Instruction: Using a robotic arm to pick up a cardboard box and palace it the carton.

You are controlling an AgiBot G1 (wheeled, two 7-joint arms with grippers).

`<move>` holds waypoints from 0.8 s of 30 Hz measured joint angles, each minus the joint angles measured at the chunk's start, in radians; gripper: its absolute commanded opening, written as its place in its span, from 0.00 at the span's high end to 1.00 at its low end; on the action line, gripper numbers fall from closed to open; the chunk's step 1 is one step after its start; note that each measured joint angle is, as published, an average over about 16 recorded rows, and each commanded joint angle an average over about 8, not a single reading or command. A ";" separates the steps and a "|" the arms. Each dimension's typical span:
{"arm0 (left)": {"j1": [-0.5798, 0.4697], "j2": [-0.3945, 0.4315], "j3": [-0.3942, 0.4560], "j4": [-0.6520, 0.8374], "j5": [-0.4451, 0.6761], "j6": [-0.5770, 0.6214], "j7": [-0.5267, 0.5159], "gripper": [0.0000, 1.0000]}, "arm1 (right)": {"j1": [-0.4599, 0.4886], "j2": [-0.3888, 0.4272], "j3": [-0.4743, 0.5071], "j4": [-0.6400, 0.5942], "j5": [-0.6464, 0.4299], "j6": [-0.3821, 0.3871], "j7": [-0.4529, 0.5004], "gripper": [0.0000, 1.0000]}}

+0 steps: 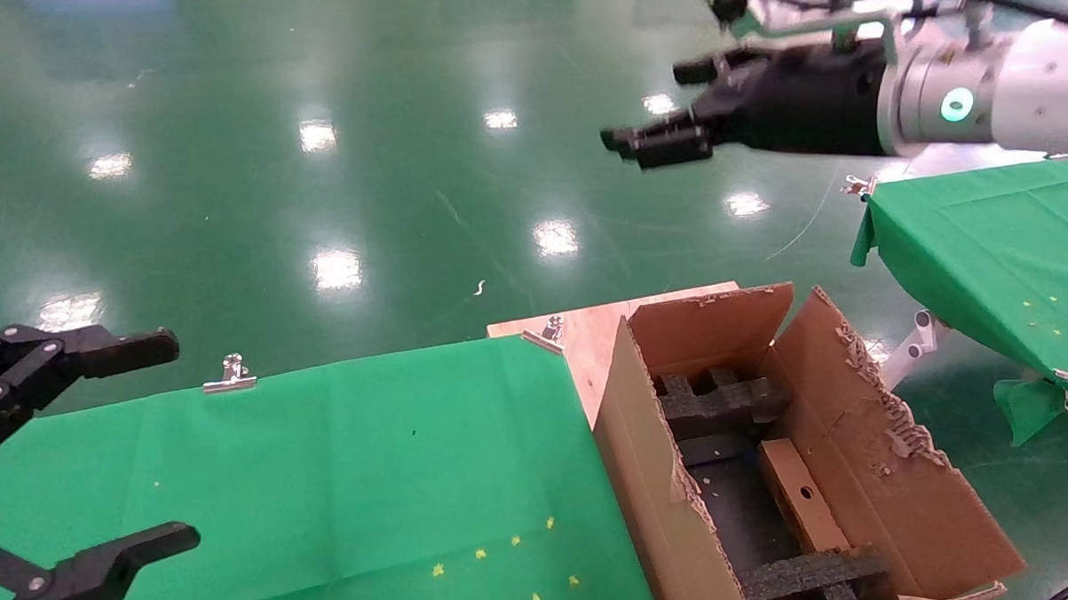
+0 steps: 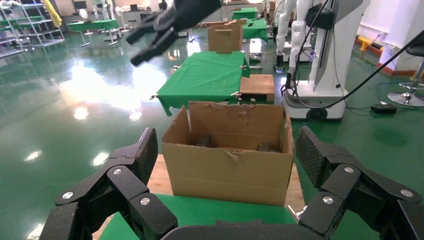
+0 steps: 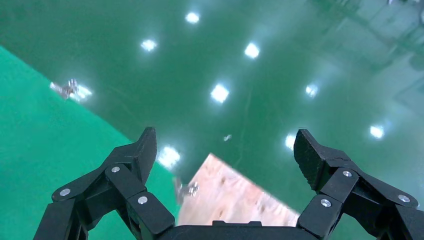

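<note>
The large carton [image 1: 648, 474] with ragged flaps and black foam inserts stands on a wooden board to the right of the green table. It also shows in the left wrist view [image 2: 230, 172]. The small flat cardboard box [image 1: 803, 497], with a round hole, lies inside the carton between the foam inserts. My right gripper [image 1: 652, 106], on the white arm with the glowing ring, is open and empty, high above the floor beyond the carton; its wrist view [image 3: 225, 150] shows nothing between the jaws. My left gripper [image 1: 162, 446] is open and empty over the table's left end [image 2: 227, 150].
A green cloth covers the table [image 1: 327, 467], held by metal clips [image 1: 230, 374]. The wooden board [image 1: 588, 334] sticks out under the carton. A second green table [image 1: 985, 249] stands at the right. Other robots and tables [image 2: 325, 55] stand far behind the carton.
</note>
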 measured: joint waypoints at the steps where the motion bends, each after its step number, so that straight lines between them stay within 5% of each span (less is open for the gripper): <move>1: 0.000 0.000 0.000 0.000 0.000 0.000 0.000 0.00 | 0.003 0.000 0.003 0.001 0.008 -0.003 -0.006 0.00; 13: 0.000 0.000 0.000 0.000 0.000 0.000 0.000 0.00 | -0.051 -0.007 0.064 -0.007 0.049 -0.050 -0.053 0.00; 24: 0.000 0.000 0.000 0.000 0.000 0.000 0.000 0.00 | -0.203 -0.030 0.246 -0.021 0.171 -0.182 -0.200 0.00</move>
